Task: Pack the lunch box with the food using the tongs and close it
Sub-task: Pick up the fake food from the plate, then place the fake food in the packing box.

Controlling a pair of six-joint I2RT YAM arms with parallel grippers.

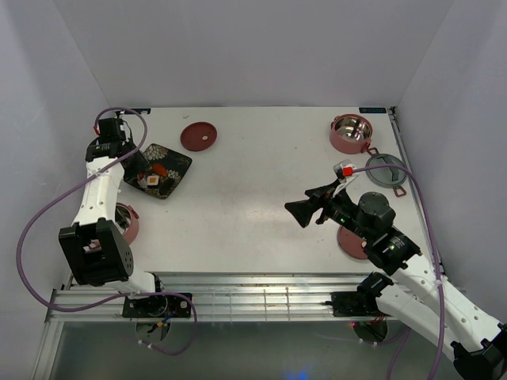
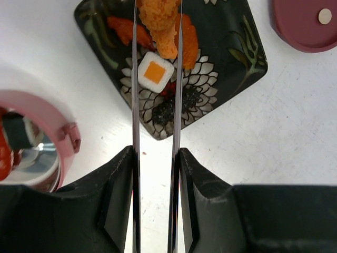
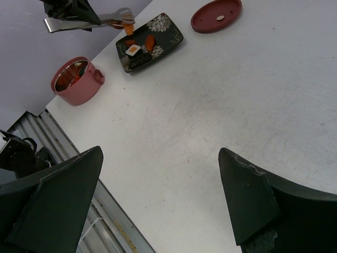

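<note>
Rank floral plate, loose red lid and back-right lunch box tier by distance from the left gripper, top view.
1. Floral plate, left side, beside it.
2. Red lid, back, left of centre.
3. Lunch box tier, back right.

A dark floral plate (image 2: 231, 58) sits on the white table (image 1: 261, 206).

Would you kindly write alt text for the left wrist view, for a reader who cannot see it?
The left gripper holds the tongs, whose tips pinch an orange fried piece over a dark floral plate with a white roll on it. A pink lunch box tier sits left, a dark-red lid upper right.
</note>
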